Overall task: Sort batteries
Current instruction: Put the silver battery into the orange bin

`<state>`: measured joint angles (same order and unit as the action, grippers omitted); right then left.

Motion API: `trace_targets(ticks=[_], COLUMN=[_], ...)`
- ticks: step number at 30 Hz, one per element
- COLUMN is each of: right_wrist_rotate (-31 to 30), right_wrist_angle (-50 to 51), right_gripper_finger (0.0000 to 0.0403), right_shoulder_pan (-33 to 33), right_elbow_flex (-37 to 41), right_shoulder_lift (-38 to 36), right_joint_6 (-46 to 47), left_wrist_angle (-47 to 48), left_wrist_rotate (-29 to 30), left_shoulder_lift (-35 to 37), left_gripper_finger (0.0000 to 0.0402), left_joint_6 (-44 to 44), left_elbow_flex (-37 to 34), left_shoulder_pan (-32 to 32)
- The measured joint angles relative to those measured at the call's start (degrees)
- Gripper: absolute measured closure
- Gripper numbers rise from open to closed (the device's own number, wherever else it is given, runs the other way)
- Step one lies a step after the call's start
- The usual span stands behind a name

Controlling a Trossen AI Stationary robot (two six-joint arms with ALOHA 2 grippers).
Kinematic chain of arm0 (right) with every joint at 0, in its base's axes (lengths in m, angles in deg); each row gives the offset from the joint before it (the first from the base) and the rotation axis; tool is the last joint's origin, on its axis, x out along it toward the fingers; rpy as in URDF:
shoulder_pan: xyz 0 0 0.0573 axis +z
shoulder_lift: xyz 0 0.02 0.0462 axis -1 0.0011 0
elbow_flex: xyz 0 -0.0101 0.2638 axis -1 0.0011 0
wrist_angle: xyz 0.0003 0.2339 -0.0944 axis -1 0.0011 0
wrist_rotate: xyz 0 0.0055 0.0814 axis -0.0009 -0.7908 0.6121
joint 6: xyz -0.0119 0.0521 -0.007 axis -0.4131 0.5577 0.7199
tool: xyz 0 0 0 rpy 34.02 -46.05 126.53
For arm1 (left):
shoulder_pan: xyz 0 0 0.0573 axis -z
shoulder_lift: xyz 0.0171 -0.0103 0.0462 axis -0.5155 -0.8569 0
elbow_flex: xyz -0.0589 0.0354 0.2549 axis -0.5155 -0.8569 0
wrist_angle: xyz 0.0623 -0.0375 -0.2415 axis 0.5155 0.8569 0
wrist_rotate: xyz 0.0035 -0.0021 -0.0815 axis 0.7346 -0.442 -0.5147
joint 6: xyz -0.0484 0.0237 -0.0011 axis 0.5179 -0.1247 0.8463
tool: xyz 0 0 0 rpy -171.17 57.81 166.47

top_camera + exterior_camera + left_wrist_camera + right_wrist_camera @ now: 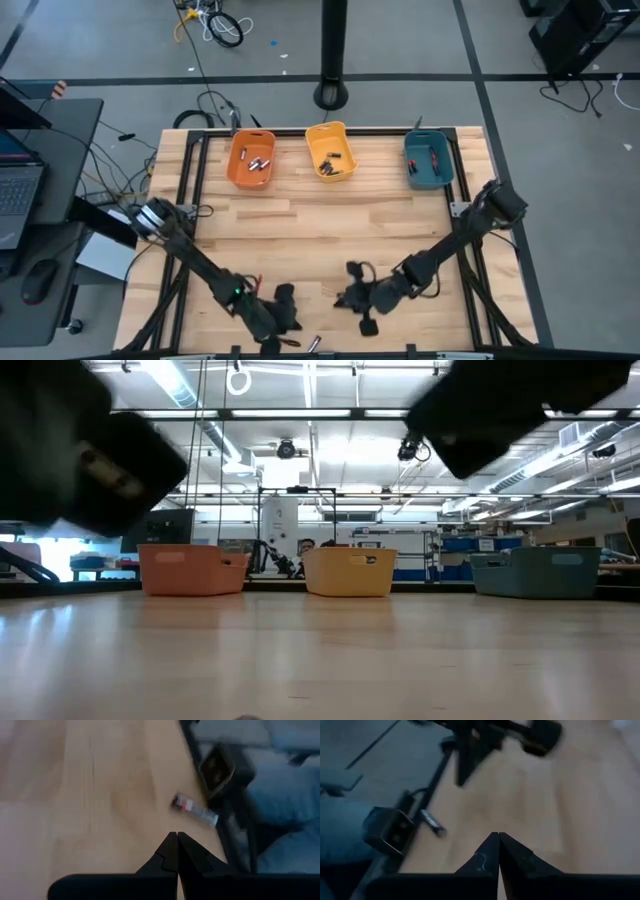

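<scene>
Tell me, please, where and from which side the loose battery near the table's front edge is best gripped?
Probably across its middle, from above. The battery lies flat on the wood beside the table's front frame, so its round sides are free. The left gripper, now shut, is nearest; its fingers would need to straddle the barrel crosswise.

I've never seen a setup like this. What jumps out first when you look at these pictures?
Three bright bins line the table's far edge: an orange bin, a yellow bin and a teal bin, each holding a few small batteries. Two dark arms reach toward the near edge, where the left gripper and right gripper, both shut, flank one loose battery lying beside the table's frame.
</scene>
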<state>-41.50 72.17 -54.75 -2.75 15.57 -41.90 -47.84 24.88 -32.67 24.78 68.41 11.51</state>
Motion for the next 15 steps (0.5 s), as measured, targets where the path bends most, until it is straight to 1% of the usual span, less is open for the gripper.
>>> trace_targets(ticks=[1, 3, 4, 5, 7, 9, 11, 13, 15], right_wrist_rotate=[0.8, 2.1, 3.3, 4.3, 5.8, 8.5, 10.4, 12.6, 13.5], right_wrist_angle=[-0.3, 1.2, 1.4, 1.2, 3.9, 4.1, 6.5, 6.4, 8.8], right_gripper_finger=[0.0375, 0.0362, 0.0355, 0.0347, 0.0332, 0.0316, 0.0301, 0.0287, 0.0277], right_shoulder_pan=[0.0, 0.8, 0.7, 0.7, 0.9, 0.6, 0.5, 0.2, 0.1], right_elbow_flex=[-1.9, -4.7, -6.6, -8.4, -10.9, -14.2, -16.4, -19.2, -20.9], right_shoulder_lift=[1.6, 4.1, 5.9, 7.3, 9.7, 12.7, 14.8, 17.2, 18.5], right_joint_6=[-0.7, -1.5, -2.0, -2.3, -3.0, -4.0, -4.9, -5.0, -5.0], left_wrist_angle=[1.6, 1.7, 3.1, 5.2, 4.8, 7.3, 5.7, 5.7, 3.3], left_wrist_rotate=[0.1, 0.1, 0.7, 2.1, 4.2, 8.0, 10.3, 13.8, 14.5], left_shoulder_lift=[-1.0, -3.8, -4.0, -4.2, -5.6, -5.2, -5.8, -5.7, -6.6], left_gripper_finger=[0.0396, 0.0396, 0.0396, 0.0396, 0.0396, 0.0396, 0.0396, 0.0396, 0.0396], left_joint_6=[0.8, 1.3, 1.5, 1.8, 3.5, 5.3, 7.5, 8.7, 10.1], left_elbow_flex=[1.0, 4.4, 4.9, 5.4, 7.4, 7.1, 7.7, 7.3, 7.8], left_shoulder_pan=[0.5, 1.5, 2.4, 3.2, 4.5, 6.6, 7.8, 9.6, 10.2])
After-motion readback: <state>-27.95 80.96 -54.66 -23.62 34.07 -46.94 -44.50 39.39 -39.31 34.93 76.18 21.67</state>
